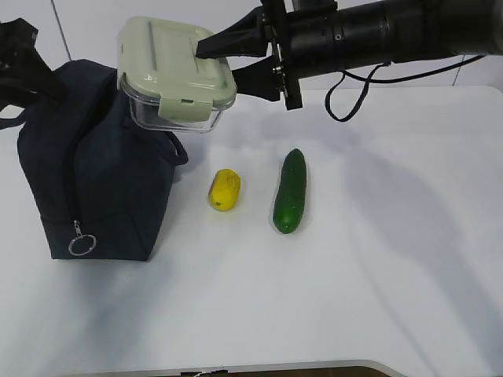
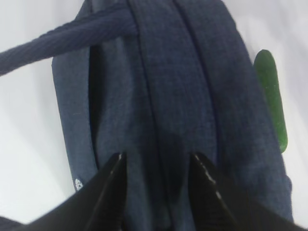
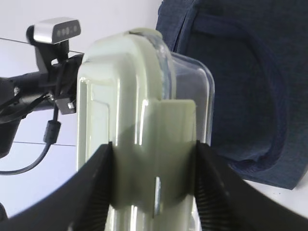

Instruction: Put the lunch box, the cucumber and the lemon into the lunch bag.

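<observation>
Box (image 1: 174,75): small rectangular clear glass container, rounded corners, pale sage-green clip lid with raised ribs; held in the air above the bag's right shoulder, tilted, lid facing up and toward the camera, long axis running left to right in the exterior view.

Right gripper (image 1: 216,61): black, jaws part-open and clamped on the box at its right end, one finger over the lid, one under the glass; in the wrist view both pads (image 3: 98,192) pressed against the lid's clip.

Bag (image 1: 94,181): large dark navy woven fabric, soft and slumped, standing at table left; side zipper running down to a metal ring pull (image 1: 82,244); corded loop handle (image 2: 62,36).

Left gripper (image 2: 156,161): black, jaws part-open, astride a fold of fabric at the bag's top; whether it pinched the cloth could not be told.

Lemon (image 1: 224,189): small, oval, bright yellow, on the table just right of the bag.

Cucumber (image 1: 290,191): long, smooth, dark green, slightly curved, lying beside the lemon, long axis pointing away from the camera.

Table (image 1: 377,259): white, matt
</observation>
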{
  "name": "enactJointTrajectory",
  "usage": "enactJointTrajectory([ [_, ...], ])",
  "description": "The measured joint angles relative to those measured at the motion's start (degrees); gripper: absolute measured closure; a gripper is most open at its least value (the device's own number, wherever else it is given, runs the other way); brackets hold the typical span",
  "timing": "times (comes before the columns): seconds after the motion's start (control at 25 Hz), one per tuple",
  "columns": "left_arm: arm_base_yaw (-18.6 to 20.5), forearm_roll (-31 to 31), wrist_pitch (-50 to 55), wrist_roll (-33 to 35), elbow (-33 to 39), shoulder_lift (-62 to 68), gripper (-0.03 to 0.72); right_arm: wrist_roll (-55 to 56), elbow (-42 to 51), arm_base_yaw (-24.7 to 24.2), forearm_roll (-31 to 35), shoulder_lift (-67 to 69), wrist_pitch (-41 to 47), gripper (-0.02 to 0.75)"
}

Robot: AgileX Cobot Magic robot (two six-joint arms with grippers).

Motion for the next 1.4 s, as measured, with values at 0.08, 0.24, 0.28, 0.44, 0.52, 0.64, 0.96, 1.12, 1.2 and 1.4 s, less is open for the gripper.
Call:
enactJointTrajectory([
  [0.08,0.0,0.0,0.0,0.0,0.0,1.0,0.379,0.0,0.0,0.4,0.0,0.0,0.0,0.367],
  [0.24,0.0,0.0,0.1,0.0,-0.1,2.5,0.379,-0.1,0.0,1.6,0.0,0.0,-0.1,0.367],
  [0.28,0.0,0.0,0.1,0.0,-0.1,2.9,0.379,-0.1,0.0,1.8,0.0,0.0,-0.1,0.367],
  [0.44,0.0,0.0,0.4,0.0,-0.1,3.4,0.452,-0.1,0.0,2.9,0.0,0.0,-0.1,0.367],
  [0.52,0.0,0.0,1.1,0.0,-0.1,3.4,0.559,-0.1,0.0,3.4,0.0,0.0,-0.1,0.367],
  [0.64,0.0,-0.2,3.1,1.1,-0.1,3.4,0.682,-0.2,0.0,3.8,0.0,0.0,-0.1,0.367],
  [0.96,-0.1,-1.9,8.9,2.0,-2.1,1.1,0.701,-1.0,0.0,3.8,0.1,0.0,-4.0,0.367],
  [1.12,-0.1,-5.0,9.5,2.0,-2.4,-1.6,0.702,-1.9,0.1,3.8,2.2,0.0,-6.3,0.367],
  [1.2,-0.1,-6.6,9.7,2.0,-2.5,-2.4,0.702,-2.3,0.1,4.1,3.2,0.0,-7.6,0.367],
  [1.4,-0.1,-11.3,11.2,3.6,-2.5,-3.2,0.702,-3.7,0.1,4.3,3.6,0.0,-12.1,0.367],
])
